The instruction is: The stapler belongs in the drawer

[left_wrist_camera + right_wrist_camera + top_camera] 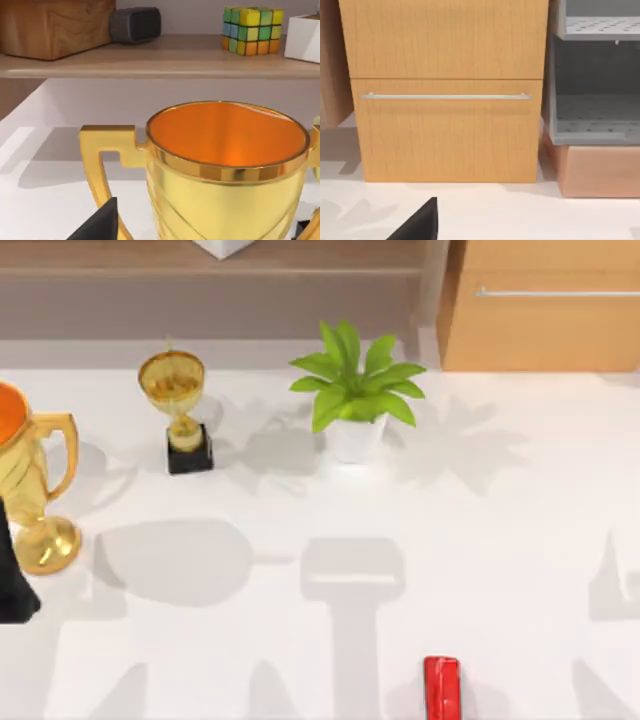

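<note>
The red stapler (pixel 441 687) lies flat on the white table near the front edge, right of the middle. The tan drawer (pixel 540 330) with its silver bar handle (pixel 555 292) stands at the back right. Seen in the right wrist view, the drawer front (pixel 445 137) is closed and some way off. One black fingertip (pixel 420 225) of my right gripper shows there, holding nothing. A black part of my left arm (pixel 12 585) sits at the left edge beside a large gold trophy (pixel 30 490). One left fingertip (pixel 102 222) shows just before the trophy (pixel 225 170).
A potted plant (pixel 355 400) stands mid-table at the back, with a small gold trophy (pixel 180 410) to its left. On the back shelf (pixel 150 62) sit a wooden box, a dark speaker and a colour cube (pixel 252 30). Grey shelving (pixel 595 90) flanks the drawer.
</note>
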Robot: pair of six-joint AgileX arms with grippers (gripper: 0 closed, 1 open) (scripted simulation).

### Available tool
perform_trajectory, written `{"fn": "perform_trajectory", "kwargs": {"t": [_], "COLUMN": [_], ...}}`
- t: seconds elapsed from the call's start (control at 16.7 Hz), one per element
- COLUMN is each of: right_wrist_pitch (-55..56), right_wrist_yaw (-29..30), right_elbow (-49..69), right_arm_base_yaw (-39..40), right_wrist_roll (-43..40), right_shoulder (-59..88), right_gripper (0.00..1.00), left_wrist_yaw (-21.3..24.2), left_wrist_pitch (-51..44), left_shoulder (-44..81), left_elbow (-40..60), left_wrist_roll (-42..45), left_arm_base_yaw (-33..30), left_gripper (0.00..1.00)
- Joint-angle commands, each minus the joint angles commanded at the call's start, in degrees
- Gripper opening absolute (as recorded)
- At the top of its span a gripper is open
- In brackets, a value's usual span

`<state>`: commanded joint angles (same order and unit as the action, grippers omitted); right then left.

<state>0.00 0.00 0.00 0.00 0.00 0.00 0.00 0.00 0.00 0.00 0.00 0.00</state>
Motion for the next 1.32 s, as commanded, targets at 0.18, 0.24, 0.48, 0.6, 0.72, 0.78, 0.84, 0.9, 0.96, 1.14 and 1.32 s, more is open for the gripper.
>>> {"fn": "perform_trajectory", "kwargs": {"t": [0.18, 0.24, 0.48, 0.6, 0.72, 0.78, 0.84, 0.9, 0.96, 1.14, 1.32], "right_wrist_pitch": [0.4, 1.2, 7.8, 12.7, 18.3, 21.3, 24.5, 27.7, 31.0, 41.1, 50.9], "right_wrist_yaw": [0.1, 0.3, 1.3, 1.9, 2.5, 2.8, 3.1, 3.5, 3.9, 5.2, 6.9], "right_elbow": [0.3, 1.0, 6.1, 9.8, 14.1, 16.3, 18.7, 21.0, 23.5, 30.9, 38.1], "right_arm_base_yaw": [0.0, 0.0, 0.1, 0.4, 1.0, 1.3, 1.8, 2.2, 2.8, 4.5, 6.2], "right_wrist_roll": [-0.5, -1.5, -9.8, -16.1, -23.3, -27.2, -31.2, -35.2, -39.3, -51.6, -63.2], "right_shoulder": [0.5, 1.6, 11.3, 19.0, 28.4, 33.5, 38.9, 44.5, 50.3, 68.2, 86.1], "right_gripper": [1.0, 1.0, 1.0, 1.0, 1.0, 1.0, 1.0, 1.0, 1.0, 1.0, 1.0], "left_wrist_yaw": [0.0, 0.0, 0.0, 0.0, 0.0, 0.0, 0.0, 0.0, 0.0, 0.0, 0.0], "left_wrist_pitch": [0.0, 0.0, 0.0, 0.0, 0.0, 0.0, 0.0, 0.0, 0.0, 0.0, 0.0], "left_shoulder": [0.0, 0.0, 0.0, 0.0, 0.0, 0.0, 0.0, 0.0, 0.0, 0.0, 0.0], "left_elbow": [0.0, 0.0, 0.0, 0.0, 0.0, 0.0, 0.0, 0.0, 0.0, 0.0, 0.0], "left_wrist_roll": [0.0, 0.0, 0.0, 0.0, 0.0, 0.0, 0.0, 0.0, 0.0, 0.0, 0.0], "left_arm_base_yaw": [0.0, 0.0, 0.0, 0.0, 0.0, 0.0, 0.0, 0.0, 0.0, 0.0, 0.0], "left_gripper": [1.0, 1.0, 1.0, 1.0, 1.0, 1.0, 1.0, 1.0, 1.0, 1.0, 1.0]}}
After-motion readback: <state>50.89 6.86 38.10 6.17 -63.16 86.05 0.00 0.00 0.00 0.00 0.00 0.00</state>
